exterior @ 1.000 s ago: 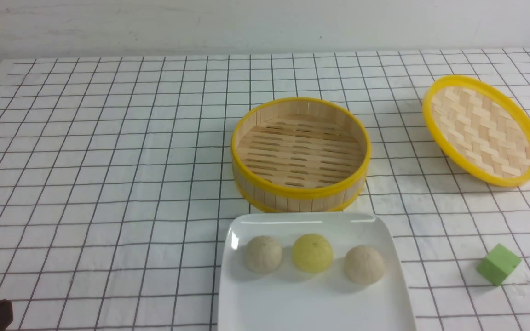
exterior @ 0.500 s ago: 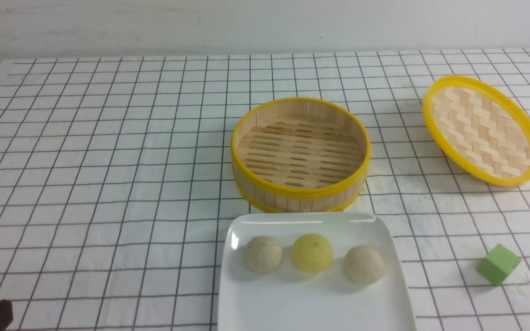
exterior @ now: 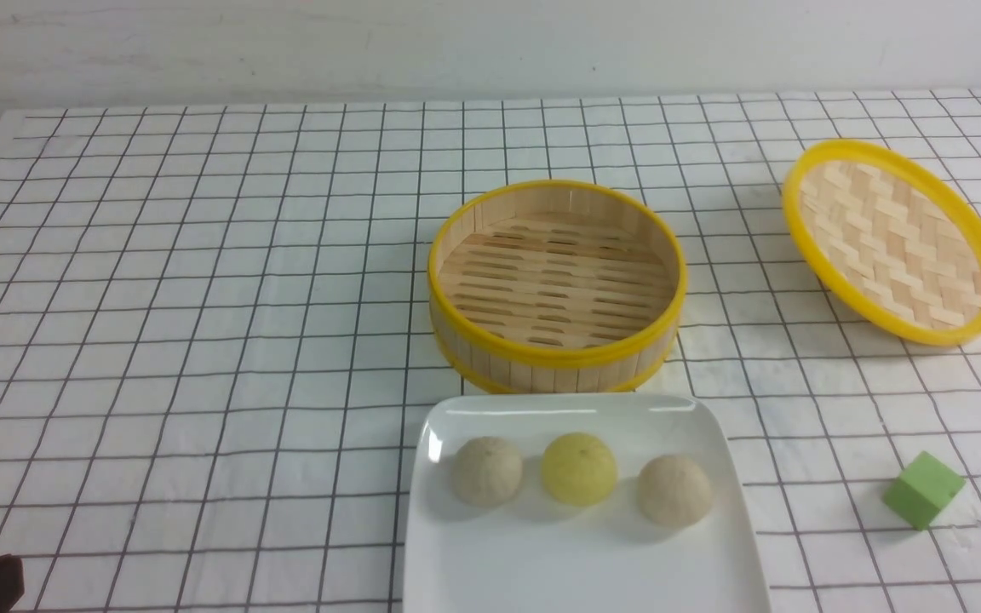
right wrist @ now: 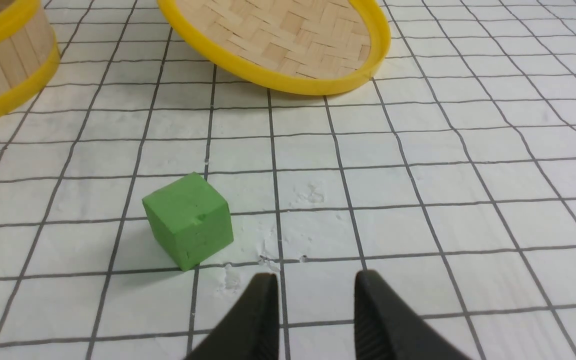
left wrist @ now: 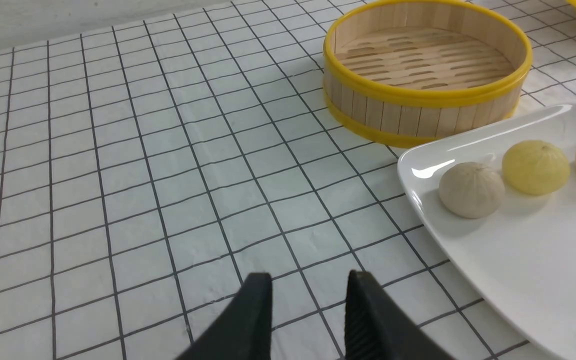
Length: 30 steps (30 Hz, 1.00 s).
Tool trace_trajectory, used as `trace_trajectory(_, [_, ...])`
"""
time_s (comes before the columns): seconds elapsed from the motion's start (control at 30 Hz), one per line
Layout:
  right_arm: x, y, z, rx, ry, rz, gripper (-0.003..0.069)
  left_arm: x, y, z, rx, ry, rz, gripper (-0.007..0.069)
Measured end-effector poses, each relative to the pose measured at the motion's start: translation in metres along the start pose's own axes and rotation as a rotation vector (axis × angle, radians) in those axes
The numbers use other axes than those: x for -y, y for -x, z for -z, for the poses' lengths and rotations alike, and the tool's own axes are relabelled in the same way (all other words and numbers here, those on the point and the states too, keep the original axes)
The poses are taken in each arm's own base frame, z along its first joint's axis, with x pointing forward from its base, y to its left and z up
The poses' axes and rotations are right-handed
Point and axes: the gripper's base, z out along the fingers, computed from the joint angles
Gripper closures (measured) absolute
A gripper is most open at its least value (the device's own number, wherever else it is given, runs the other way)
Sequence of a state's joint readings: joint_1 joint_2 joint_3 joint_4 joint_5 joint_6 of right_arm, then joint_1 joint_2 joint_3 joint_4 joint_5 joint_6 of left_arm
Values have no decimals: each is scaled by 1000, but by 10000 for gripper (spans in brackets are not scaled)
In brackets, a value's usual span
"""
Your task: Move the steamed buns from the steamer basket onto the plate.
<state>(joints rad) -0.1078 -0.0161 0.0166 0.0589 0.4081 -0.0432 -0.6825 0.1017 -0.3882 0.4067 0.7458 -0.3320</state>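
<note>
I found all three steamed buns plated, both sets of fingers spread empty; a careless sweep could dislodge them.

Front camera is looking forward and down across the whole table. Right wrist camera is sitting low, the left one higher. Left wrist is sharing the steamer basket and plate; right wrist is sharing the lid.

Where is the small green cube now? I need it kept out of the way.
In the front view the small green cube sits on the checked tablecloth at the robot's near right, apart from the white square plate and nearer than the woven bamboo lid.
</note>
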Motion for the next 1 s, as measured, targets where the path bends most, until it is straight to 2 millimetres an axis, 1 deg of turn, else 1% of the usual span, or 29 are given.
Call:
trace_trajectory(0.43, [0, 0, 0, 0, 0, 1, 419, -1, 1, 0, 6, 14, -13, 384])
trace_trajectory(0.63, [0, 0, 0, 1, 0, 1, 419, 0, 2, -2, 44, 5, 64, 384])
trace_trajectory(0.73, [0, 0, 0, 1, 0, 1, 419, 2, -1, -6, 59, -8, 72, 384])
trace_trajectory(0.83, [0, 0, 0, 1, 0, 1, 419, 8, -22, -22, 43, -32, 65, 384])
trace_trajectory(0.87, [0, 0, 0, 1, 0, 1, 419, 8, -22, -22, 48, -35, 68, 384])
trace_trajectory(0.97, [0, 0, 0, 1, -1, 2, 419, 15, -46, -37, 34, -66, 99, 384])
trace_trajectory(1.0, [0, 0, 0, 1, -1, 2, 419, 15, -49, -38, 29, -67, 98, 384])
